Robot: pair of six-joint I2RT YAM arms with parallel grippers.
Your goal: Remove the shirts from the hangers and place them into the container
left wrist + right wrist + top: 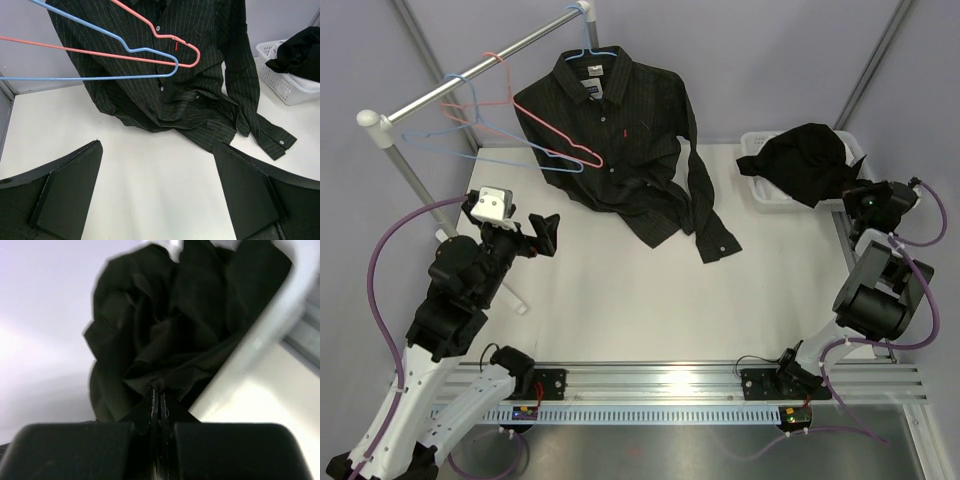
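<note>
Right jaws tight on black shirt (165, 325) at basket (272, 315) rim; left jaws wide above open table (150, 190) near pinstriped shirt (200, 110) hem.

I could read no word, number or brand anywhere in my views. The pinstriped black shirt (620, 130) carried a pale label (591, 85) inside its collar, too small for me to make out any print on it. A tiny red tab (176, 46) sat on its chest pocket, and I could not tell whether it bore lettering.
</note>
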